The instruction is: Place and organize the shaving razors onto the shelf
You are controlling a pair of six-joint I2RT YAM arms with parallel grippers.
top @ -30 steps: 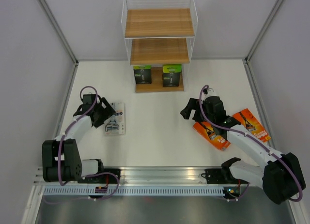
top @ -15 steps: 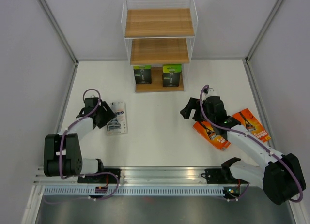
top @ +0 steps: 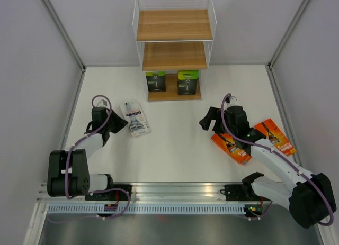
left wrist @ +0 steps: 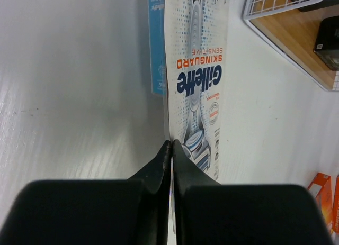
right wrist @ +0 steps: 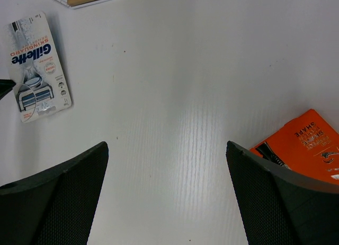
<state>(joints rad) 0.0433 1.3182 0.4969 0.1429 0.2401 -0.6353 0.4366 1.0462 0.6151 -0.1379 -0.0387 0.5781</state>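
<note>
My left gripper (top: 121,123) (left wrist: 171,144) is shut on the near edge of the clear-and-light-blue razor pack (top: 136,118) (left wrist: 196,81), which stands tilted up off the table on the left. Two black razor packs with lime-green ends (top: 155,81) (top: 188,82) stand on the bottom board of the shelf (top: 174,41). Two orange razor packs (top: 231,147) (top: 275,136) lie flat on the right. My right gripper (top: 207,119) (right wrist: 167,165) hangs open over bare table just left of them, holding nothing.
White walls close in the table on the left, right and back. The shelf's two upper boards (top: 174,25) (top: 174,55) hold nothing. In the right wrist view the blue pack (right wrist: 34,65) shows at far left and an orange pack (right wrist: 302,144) at right.
My left gripper has closed on the blue pack's edge. The pack has turned and shifted a little right and toward the shelf. The right arm has barely moved.
</note>
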